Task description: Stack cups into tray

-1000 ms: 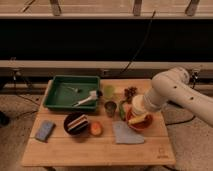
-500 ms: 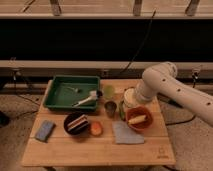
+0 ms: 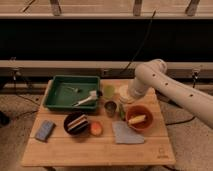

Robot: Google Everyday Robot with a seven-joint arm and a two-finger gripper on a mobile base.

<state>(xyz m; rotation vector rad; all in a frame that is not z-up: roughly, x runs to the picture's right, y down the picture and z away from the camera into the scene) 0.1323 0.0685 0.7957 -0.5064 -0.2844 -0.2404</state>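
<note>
Hanging at the arm's end, the tool is noted with fingers together, above the table; a grip on anything cannot be confirmed. The pale translucent green cup is seen just left of the tool, and the dark grey metallic cup left and nearer. The dark-green tray, raised rim, is found further left on the bench.

cream-white rounded arm with dark spots, its end effector above the table
</note>
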